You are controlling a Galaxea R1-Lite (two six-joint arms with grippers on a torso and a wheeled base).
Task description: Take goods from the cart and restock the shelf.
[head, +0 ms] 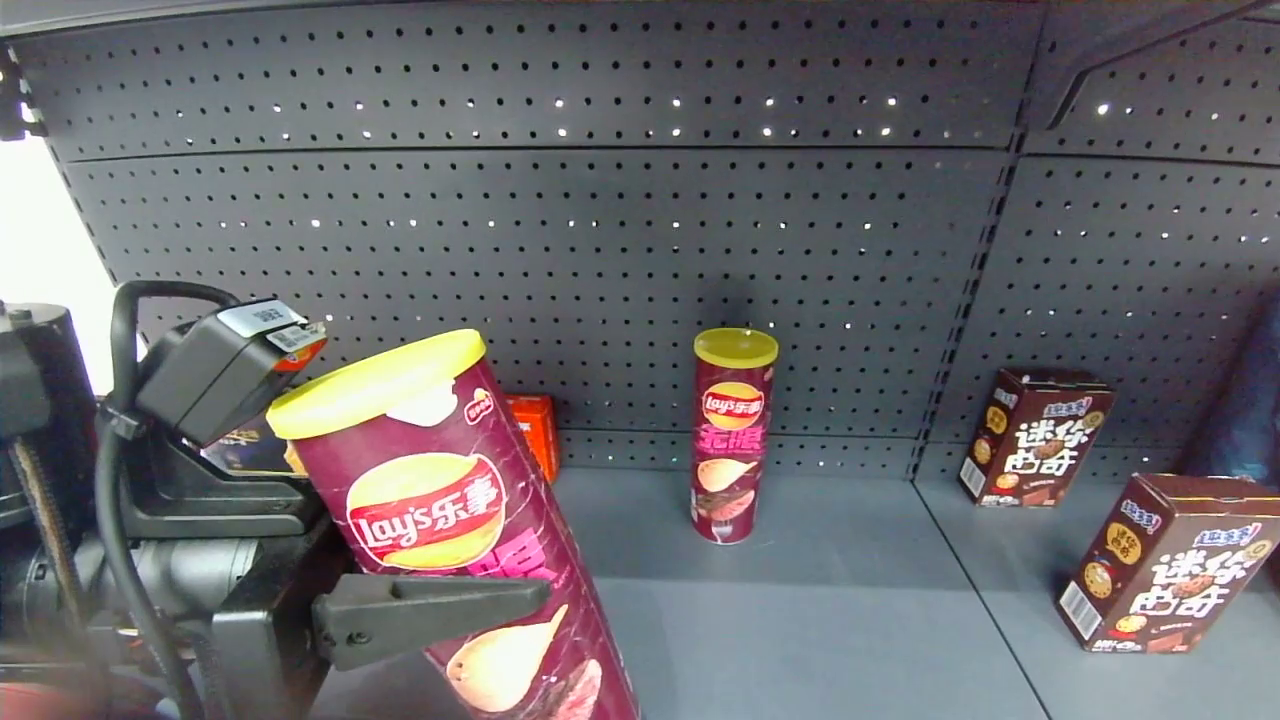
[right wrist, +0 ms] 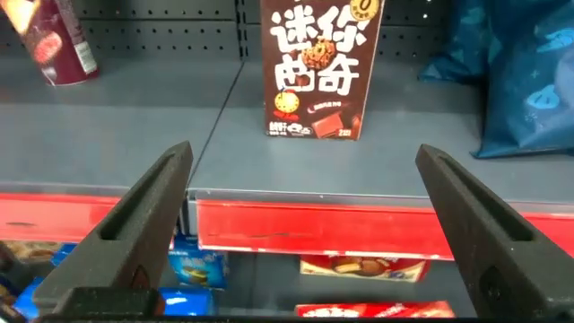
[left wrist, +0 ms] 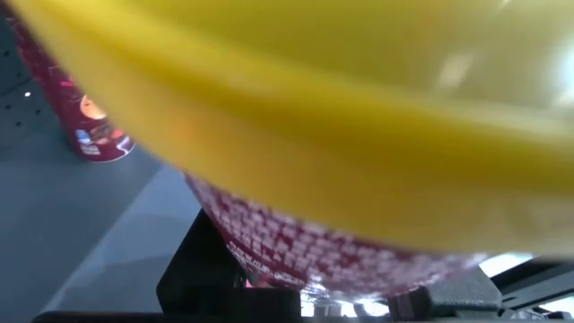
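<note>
One can (head: 450, 520) is in hand but not yet shelved. In the lower left of the head view the left gripper (head: 500, 600) is clamped across its middle, and the can leans with its yellow lid (head: 380, 380) toward the upper left. Its base runs off the bottom edge, so I cannot tell whether it touches the shelf (head: 800, 600). The right gripper (right wrist: 305, 157) is wide apart and empty, sitting in front of the shelf's red front edge. I judge this as mid-task, with one item carried to the shelf and its placing left to do. Farther in, at the lower right of the head view, the near box (head: 1165, 565) stands close to the shelf front, with the far box (head: 1035, 437) behind it near the back wall. A blue bag (right wrist: 525, 81) sits at the upper right of the right wrist view. A second can (head: 733, 450) stands upright at centre frame, well back, which suggests restocking here has begun. The bare shelf between it and the held can looks like the natural spot to set the can down. An orange box (head: 535, 430) peeks out behind the held can, against the pegboard (head: 600, 250). How much remains in the cart I cannot tell.
</note>
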